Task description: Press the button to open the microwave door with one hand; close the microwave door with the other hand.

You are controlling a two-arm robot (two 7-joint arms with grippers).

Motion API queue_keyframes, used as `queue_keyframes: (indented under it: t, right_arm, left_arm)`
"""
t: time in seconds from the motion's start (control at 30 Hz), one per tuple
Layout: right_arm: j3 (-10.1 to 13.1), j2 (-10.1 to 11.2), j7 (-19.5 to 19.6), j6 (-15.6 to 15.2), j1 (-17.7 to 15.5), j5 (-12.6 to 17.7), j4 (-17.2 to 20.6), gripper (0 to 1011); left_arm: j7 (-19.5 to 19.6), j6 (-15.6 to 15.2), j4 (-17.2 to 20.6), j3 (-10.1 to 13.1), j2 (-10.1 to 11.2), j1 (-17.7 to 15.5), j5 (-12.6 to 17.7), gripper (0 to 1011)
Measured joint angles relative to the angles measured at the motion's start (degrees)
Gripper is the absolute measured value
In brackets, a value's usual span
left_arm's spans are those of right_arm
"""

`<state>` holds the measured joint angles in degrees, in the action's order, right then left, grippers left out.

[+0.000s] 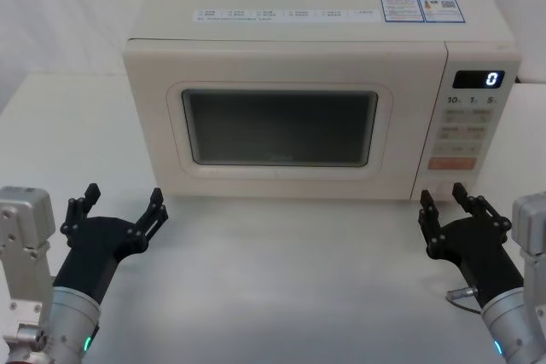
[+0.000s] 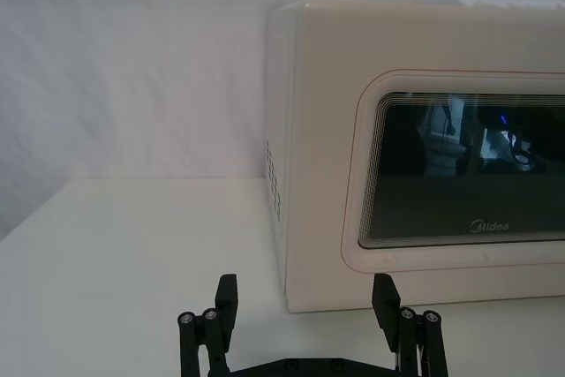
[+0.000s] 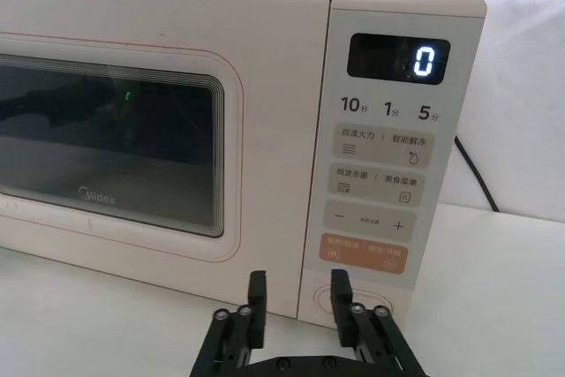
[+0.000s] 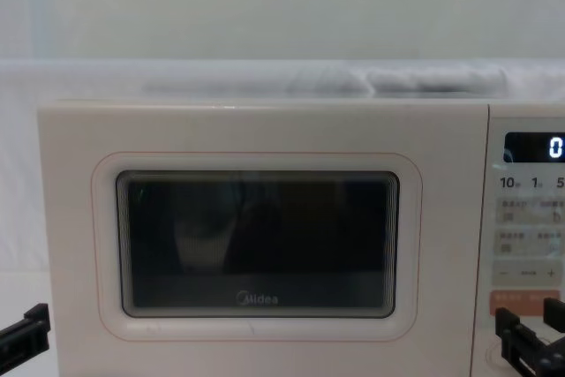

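So far the microwave door [image 1: 277, 130] sits shut, flush with the cream body across the middle of the head view, its dark window facing the robot.

At the lower left of that view the left pincer [image 1: 122, 205] hangs above the desk [image 1: 281, 270] with its fingers spread apart. It sits just off the door's left bottom corner and touches nothing.

At the lower right the right pincer [image 1: 445, 201] has its fingers apart by a narrower gap. It points at the foot of the control panel [image 1: 471, 125]. In the right wrist view the button [image 3: 357, 297] lies straight ahead of that pincer, at the lower centre of the frame, under the orange-red key [image 3: 365, 253]. Its long axis runs across the panel, and the fingertips partly hide it. I judge the right arm much the nearer, needing a short forward push.

Open desk lies before the door, so it should swing freely. The left pincer, however, stands near the door's left edge, which may be the hinge side.
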<state>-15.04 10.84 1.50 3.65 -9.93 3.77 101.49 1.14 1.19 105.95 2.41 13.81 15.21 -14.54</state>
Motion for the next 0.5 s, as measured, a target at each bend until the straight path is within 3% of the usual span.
queue_keyframes:
  t: [0.5]
  right_arm:
    - [0.0, 0.0, 0.0, 0.0, 0.0, 0.0, 0.0, 32]
  left_arm:
    - [0.0, 0.0, 0.0, 0.0, 0.0, 0.0, 0.0, 1001]
